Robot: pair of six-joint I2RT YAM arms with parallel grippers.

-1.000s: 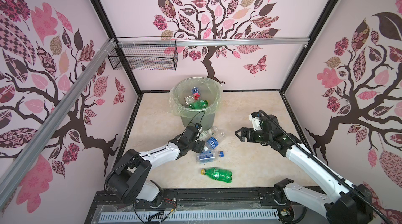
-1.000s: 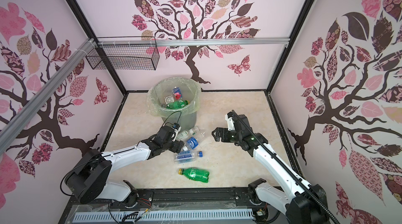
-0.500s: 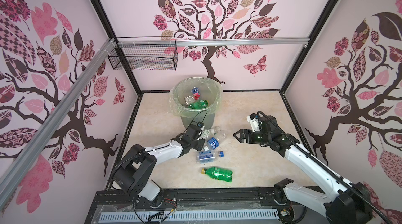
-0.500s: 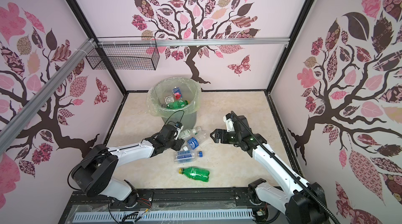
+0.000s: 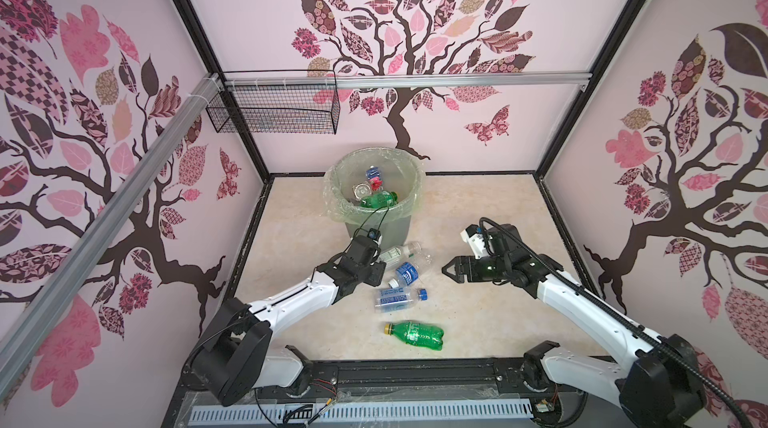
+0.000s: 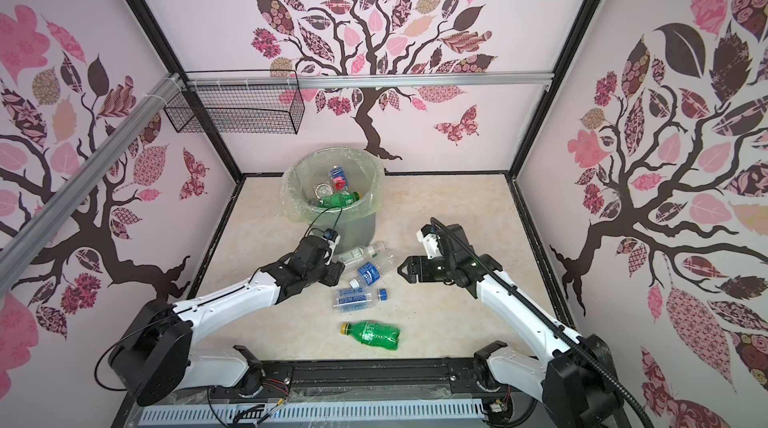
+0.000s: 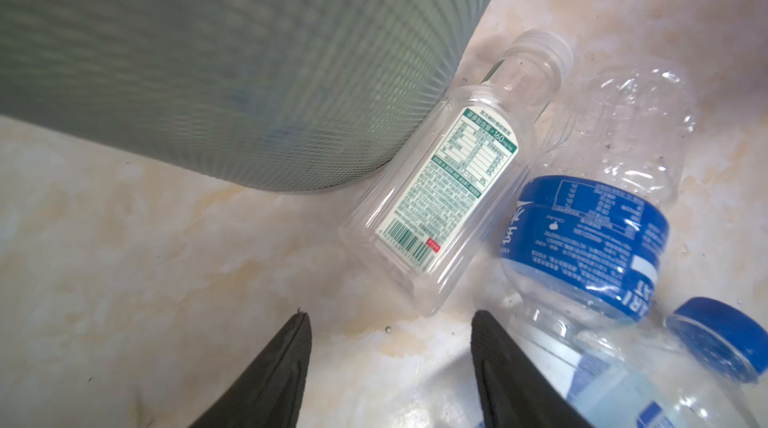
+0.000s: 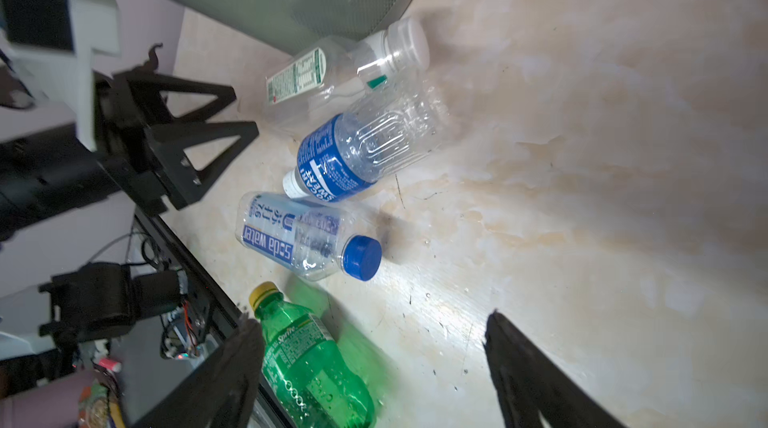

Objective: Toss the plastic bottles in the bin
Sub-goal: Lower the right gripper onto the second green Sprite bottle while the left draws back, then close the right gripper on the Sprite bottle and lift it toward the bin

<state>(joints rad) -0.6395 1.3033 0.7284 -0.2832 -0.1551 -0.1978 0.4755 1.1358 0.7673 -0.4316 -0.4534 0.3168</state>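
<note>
The bin (image 5: 397,228) stands at the back of the floor with several plastic bottles inside, a green one (image 5: 380,199) on top. On the floor in front of it lie a white-labelled bottle (image 5: 394,254), a blue-labelled bottle (image 5: 408,273), a soda-water bottle (image 5: 394,305) with a blue cap, and a green yellow-capped bottle (image 5: 417,335). My left gripper (image 7: 390,318) is open over bare floor, just short of the white-labelled bottle (image 7: 440,193) that leans on the bin wall (image 7: 208,72). My right gripper (image 8: 372,320) is open above the floor, right of the bottles, with the green bottle (image 8: 307,359) beside one finger.
A black wire-mesh basket (image 5: 274,112) hangs on the back rail at the left. Patterned walls enclose the floor on three sides, and a black frame bar (image 5: 415,372) runs along the front edge. Bare floor (image 5: 478,218) lies right of the bin.
The left gripper's jaws narrowed and then widened a little while it drew back to the left, away from the white-labelled bottle. The right gripper drifted left toward the bottles and its jaws narrowed somewhat.
</note>
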